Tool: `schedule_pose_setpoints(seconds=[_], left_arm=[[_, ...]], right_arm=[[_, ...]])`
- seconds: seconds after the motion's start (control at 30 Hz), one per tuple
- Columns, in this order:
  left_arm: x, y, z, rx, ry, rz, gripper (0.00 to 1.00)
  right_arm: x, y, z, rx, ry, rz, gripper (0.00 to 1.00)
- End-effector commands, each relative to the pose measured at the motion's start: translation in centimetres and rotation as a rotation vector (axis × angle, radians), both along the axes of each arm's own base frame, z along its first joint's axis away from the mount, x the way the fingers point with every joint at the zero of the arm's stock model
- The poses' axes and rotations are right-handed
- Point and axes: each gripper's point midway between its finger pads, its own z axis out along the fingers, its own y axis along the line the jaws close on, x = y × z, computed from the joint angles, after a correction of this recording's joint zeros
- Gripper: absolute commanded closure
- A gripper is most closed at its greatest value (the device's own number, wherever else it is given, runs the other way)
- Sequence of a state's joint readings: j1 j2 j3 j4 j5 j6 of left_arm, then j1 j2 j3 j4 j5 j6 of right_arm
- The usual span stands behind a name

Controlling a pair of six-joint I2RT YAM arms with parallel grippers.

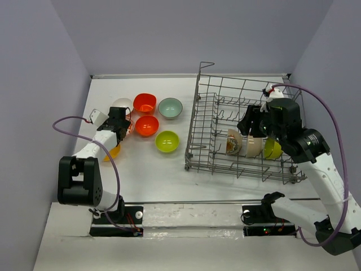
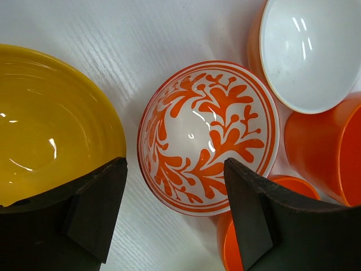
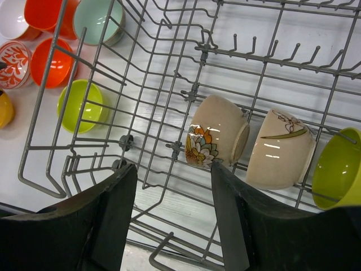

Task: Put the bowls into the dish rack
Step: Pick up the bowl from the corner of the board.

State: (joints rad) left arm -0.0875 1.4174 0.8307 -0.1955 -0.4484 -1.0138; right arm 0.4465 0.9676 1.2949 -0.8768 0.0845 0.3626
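Observation:
My left gripper (image 1: 117, 125) hangs open over the bowls on the left. In the left wrist view its fingers straddle the near rim of the white bowl with the red pattern (image 2: 208, 135) without touching it, and nothing is held. Beside it lie a yellow bowl (image 2: 51, 124), a white-lined bowl (image 2: 313, 51) and an orange bowl (image 2: 333, 152). My right gripper (image 3: 172, 169) is open and empty above the dish rack (image 1: 194, 121). On their sides in the rack rest a floral bowl (image 3: 217, 138), a cream bowl (image 3: 282, 149) and a lime bowl (image 3: 338, 169).
Loose on the table left of the rack are a red-orange bowl (image 1: 144, 103), a teal-grey bowl (image 1: 170, 108), an orange bowl (image 1: 146, 125) and a lime bowl (image 1: 167, 141). The rack's tall wire sides stand below the right gripper. Grey walls close in both sides.

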Motion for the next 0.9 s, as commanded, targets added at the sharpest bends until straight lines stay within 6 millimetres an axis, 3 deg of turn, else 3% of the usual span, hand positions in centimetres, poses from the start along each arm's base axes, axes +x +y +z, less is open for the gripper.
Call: schedule_pose_setpoints(seconds=[0.0,0.17,0.4,0.53,0.63,0.77,0.8,0.87], left_arm=[[1.2,0.3,0.3,-0.002,-0.043,0.023,0.19],[1.3,-0.3,0.5,-0.018,-0.043,-0.016,0.21],[1.7,-1.3,3.4,-0.012,-0.099,-0.094,0.21],[1.6,-2.0,4.0,-0.021,-0.102,-0.139,0.21],[1.4,-3.5,4.4,-0.025,-0.105,-0.202,0.22],[0.7,-7.9,4.8,-0.003,-0.100,-0.305,0.22],[0.0,-10.2,4.7,-0.007,-0.096,-0.353,0.22],[-1.2,-12.7,4.2,-0.012,-0.089,-0.397,0.22]], right_arm=[[0.1,0.5,1.3,0.030,-0.059,0.025,0.39],[0.1,0.4,1.0,0.024,-0.056,0.020,0.39],[0.3,0.5,0.9,0.020,-0.051,0.021,0.39],[0.4,0.4,0.8,0.012,-0.051,0.018,0.39],[0.6,0.3,0.8,0.007,-0.053,0.009,0.39],[0.8,0.3,0.5,0.001,-0.043,0.008,0.39],[0.8,0.3,0.5,0.000,-0.043,0.006,0.39],[0.8,0.2,0.6,-0.002,-0.046,0.003,0.39]])
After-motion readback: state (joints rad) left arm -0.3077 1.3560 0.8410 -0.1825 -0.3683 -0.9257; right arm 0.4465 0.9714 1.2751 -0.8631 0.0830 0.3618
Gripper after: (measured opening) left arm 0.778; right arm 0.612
